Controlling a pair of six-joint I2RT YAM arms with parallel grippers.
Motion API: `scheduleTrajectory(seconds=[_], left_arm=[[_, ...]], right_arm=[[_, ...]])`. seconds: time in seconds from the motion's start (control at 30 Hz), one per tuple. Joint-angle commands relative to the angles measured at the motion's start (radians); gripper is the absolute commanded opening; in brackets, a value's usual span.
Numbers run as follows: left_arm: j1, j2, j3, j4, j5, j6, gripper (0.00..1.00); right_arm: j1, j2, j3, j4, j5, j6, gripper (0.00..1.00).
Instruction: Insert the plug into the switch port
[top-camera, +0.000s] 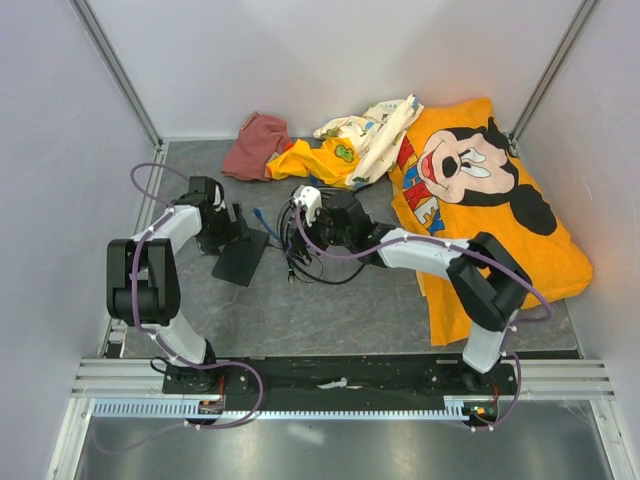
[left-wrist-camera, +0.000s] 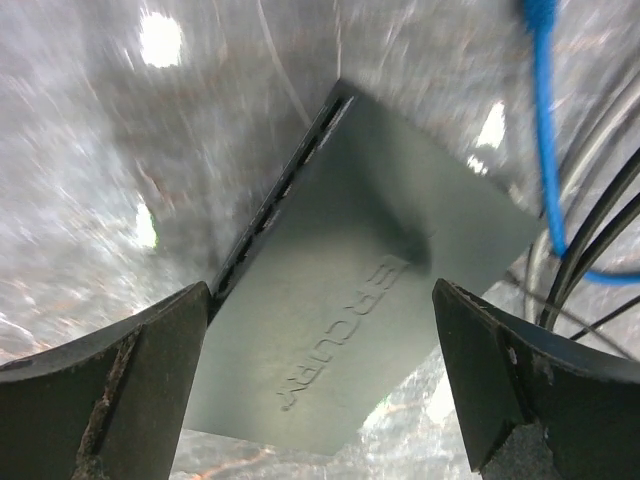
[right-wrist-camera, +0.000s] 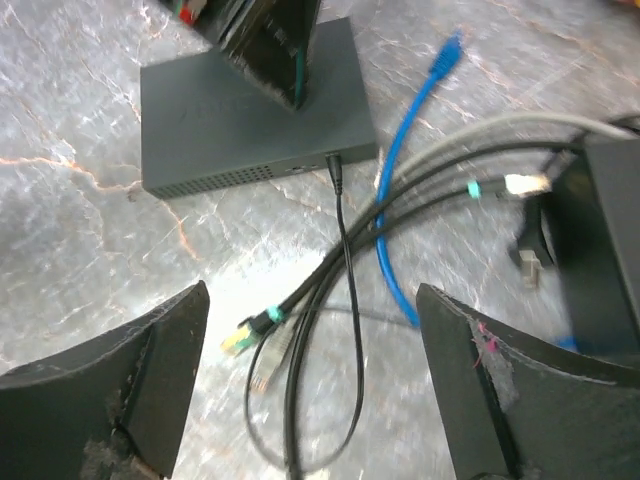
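Observation:
The switch (top-camera: 240, 258) is a flat dark-grey box lying on the table; its port side (left-wrist-camera: 285, 185) shows as a dark slotted edge in the left wrist view. My left gripper (left-wrist-camera: 320, 380) hangs open just over the switch (left-wrist-camera: 350, 270), fingers apart from it on either side. The thin blue cable (right-wrist-camera: 395, 190) lies loose on the table, its plug (right-wrist-camera: 448, 52) pointing away, right of the switch (right-wrist-camera: 250, 120). My right gripper (right-wrist-camera: 310, 380) is open above a tangle of black cables (right-wrist-camera: 330, 290), holding nothing. From above, the plug (top-camera: 259, 213) lies between the left gripper (top-camera: 238, 222) and right gripper (top-camera: 297, 228).
A black power lead (right-wrist-camera: 340, 200) runs from the switch's side. Black cables with yellowish and clear connectors (right-wrist-camera: 240, 340) lie coiled under the right gripper. An orange Mickey Mouse cloth (top-camera: 490, 210), a maroon cloth (top-camera: 258, 145) and yellow-white garments (top-camera: 350, 140) are heaped at the back and right.

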Motion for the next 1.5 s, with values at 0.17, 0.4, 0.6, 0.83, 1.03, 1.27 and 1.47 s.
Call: scheduleTrajectory(seconds=[0.17, 0.4, 0.6, 0.83, 1.03, 1.27, 1.47], left_arm=[[-0.031, -0.055, -0.134, -0.035, 0.137, -0.116, 0.96], [-0.204, -0.182, -0.287, 0.029, 0.186, -0.229, 0.9], [-0.472, -0.288, -0.39, 0.131, 0.127, -0.456, 0.86], [-0.793, -0.198, -0.239, 0.302, 0.087, -0.594, 0.84], [-0.878, -0.231, -0.186, 0.358, 0.053, -0.581, 0.85], [-0.786, -0.428, -0.188, 0.126, -0.238, -0.456, 0.85], [-0.589, -0.28, -0.067, 0.111, -0.26, -0.338, 0.83]], right_arm=[[0.002, -0.281, -0.213, 0.035, 0.114, 0.097, 0.93], [0.005, -0.417, -0.309, -0.003, 0.16, 0.109, 0.93], [0.007, -0.503, -0.395, -0.02, 0.25, 0.147, 0.93], [0.007, -0.623, -0.477, -0.084, 0.422, 0.199, 0.93], [0.007, -0.695, -0.493, -0.156, 0.463, 0.161, 0.93], [0.007, -0.775, -0.49, -0.237, 0.484, 0.13, 0.94], [0.007, -0.832, -0.517, -0.25, 0.513, 0.132, 0.94]])
